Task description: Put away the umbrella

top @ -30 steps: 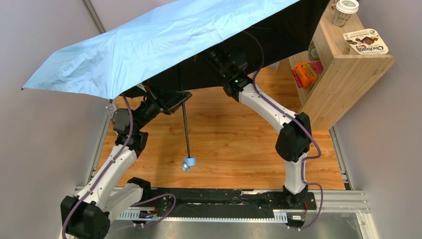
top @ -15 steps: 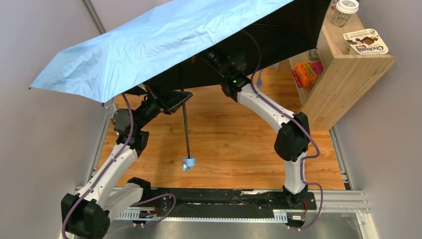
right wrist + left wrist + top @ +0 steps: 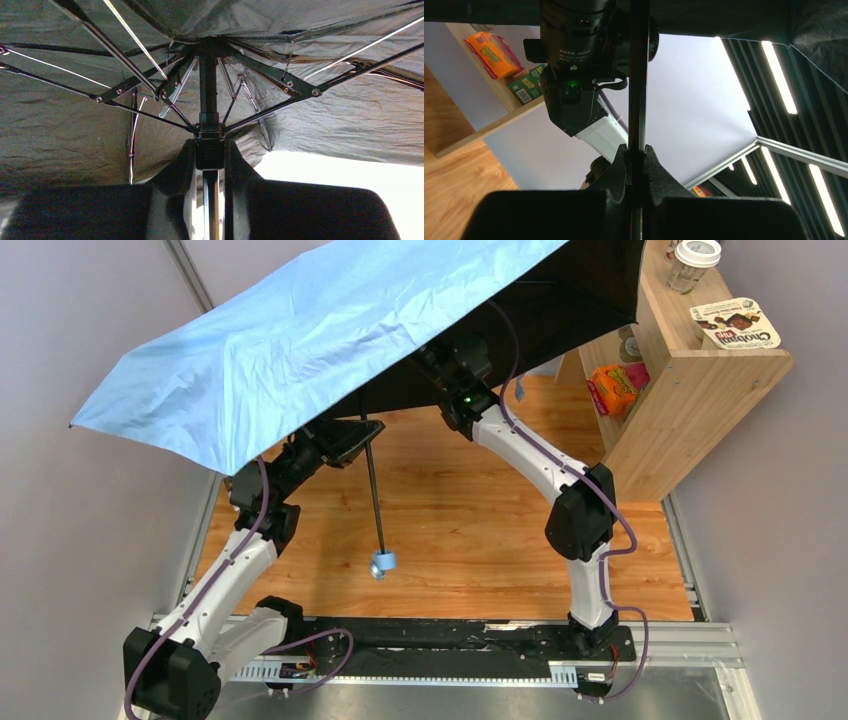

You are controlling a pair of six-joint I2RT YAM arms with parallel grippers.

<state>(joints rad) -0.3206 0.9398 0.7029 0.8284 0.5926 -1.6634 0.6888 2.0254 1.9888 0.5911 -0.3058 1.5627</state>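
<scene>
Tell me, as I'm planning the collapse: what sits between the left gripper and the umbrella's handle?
Only bare dark shaft: the top view shows it running from the left gripper down to the light blue handle, nothing on it.

The umbrella [image 3: 330,330] is sky-blue on top and dull grey-black beneath, with dark ribs and shaft; its handle [image 3: 381,564] is pale blue. The surface [image 3: 470,530] shows orange-brown wood grain; the shelf [image 3: 690,410] is paler wood; the snack packet [image 3: 612,390] is orange; the left arm [image 3: 225,580] and right arm [image 3: 530,455] are white and black with purple cables.
</scene>
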